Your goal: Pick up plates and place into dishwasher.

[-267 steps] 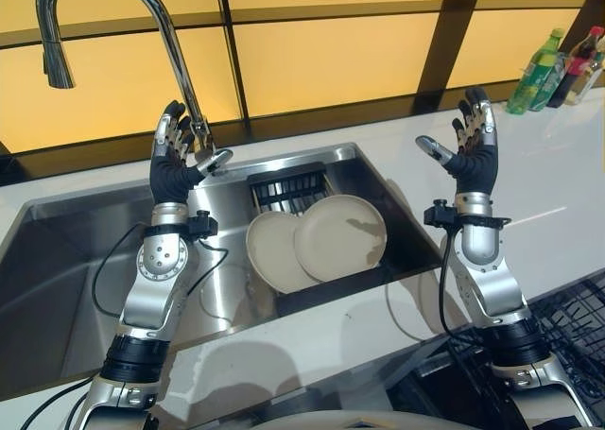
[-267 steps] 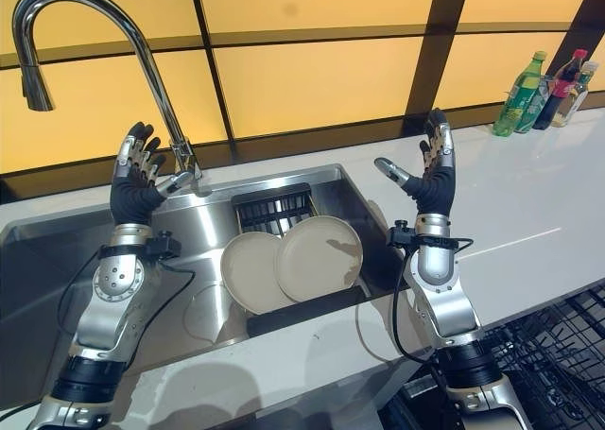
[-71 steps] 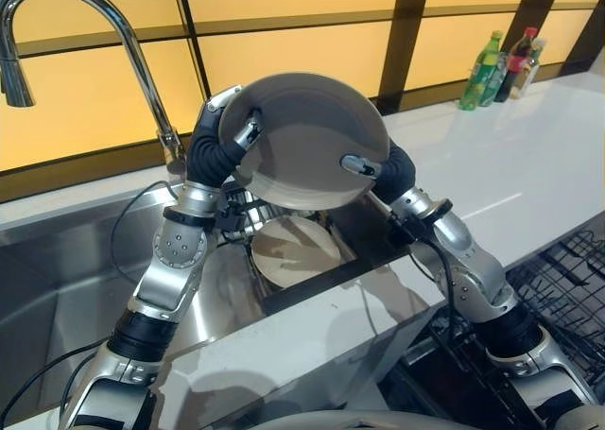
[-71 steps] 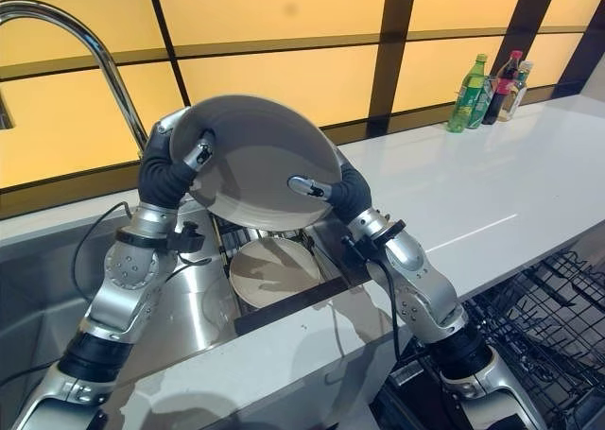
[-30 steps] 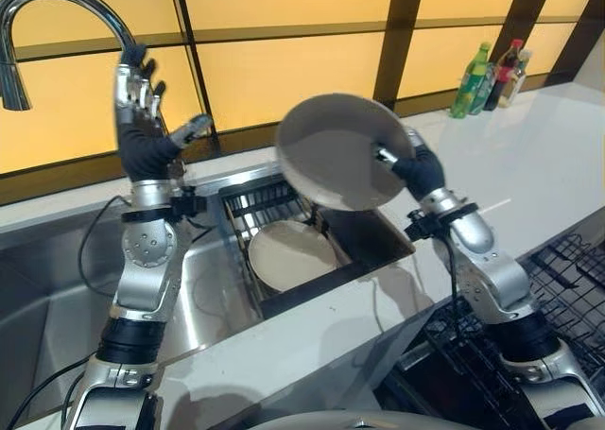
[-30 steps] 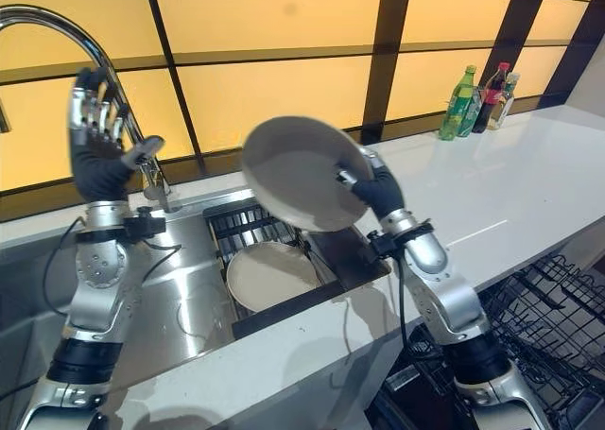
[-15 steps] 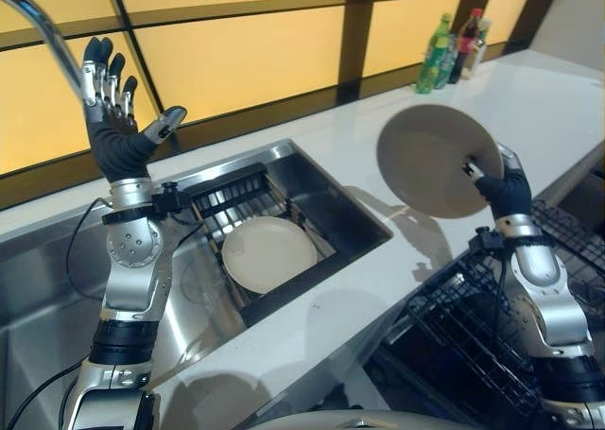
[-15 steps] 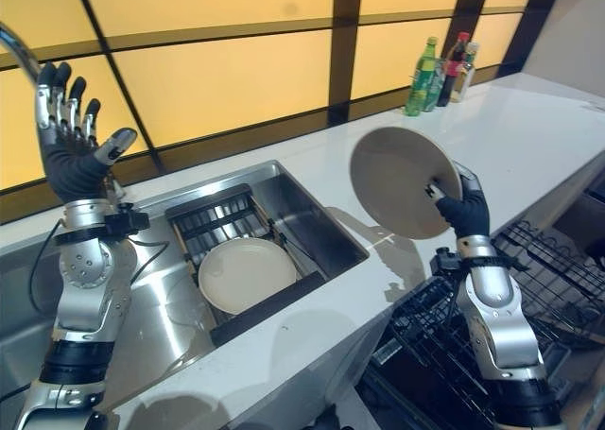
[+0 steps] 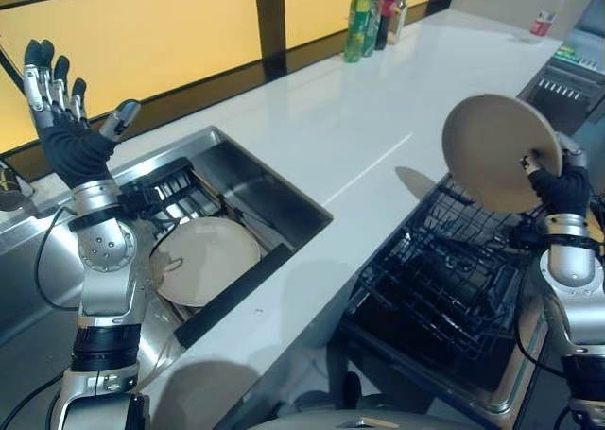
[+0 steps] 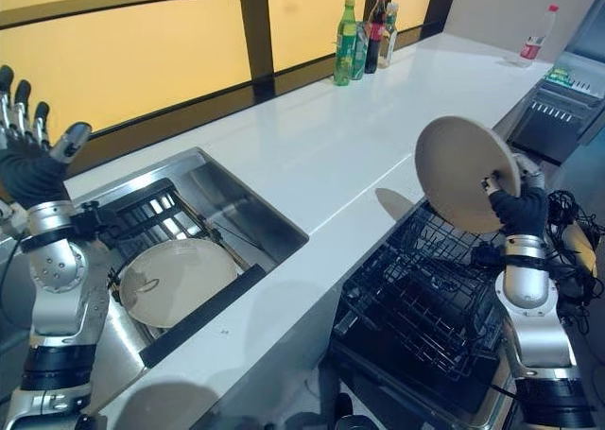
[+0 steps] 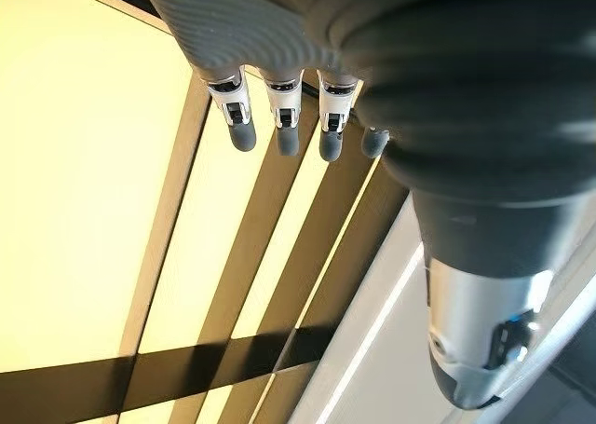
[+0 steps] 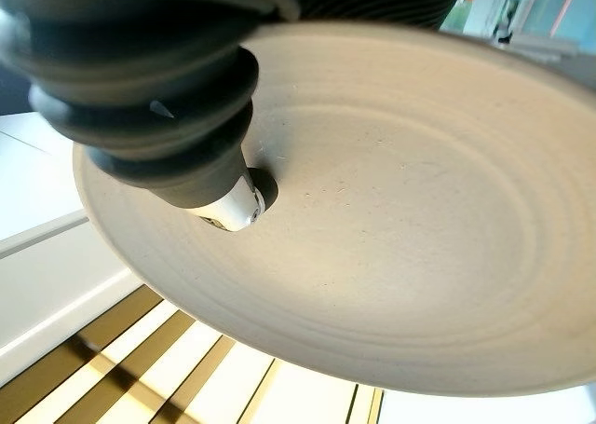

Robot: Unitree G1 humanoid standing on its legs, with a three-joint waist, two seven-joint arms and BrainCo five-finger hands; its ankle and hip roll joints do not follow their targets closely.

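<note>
Right hand (image 9: 560,186) is gripping a plate (image 9: 496,151) above the dishwasher rack (image 9: 444,279).
Advice: tilting it upright, lowering slowly between tines.

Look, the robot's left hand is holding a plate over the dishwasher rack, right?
Not quite: the right robot hand is holding the plate over the dishwasher rack. The left robot hand is raised, open and empty by the sink, as the left eye view shows.

White countertop (image 9: 340,137) with bottles (image 9: 371,12) at its back edge.
</note>
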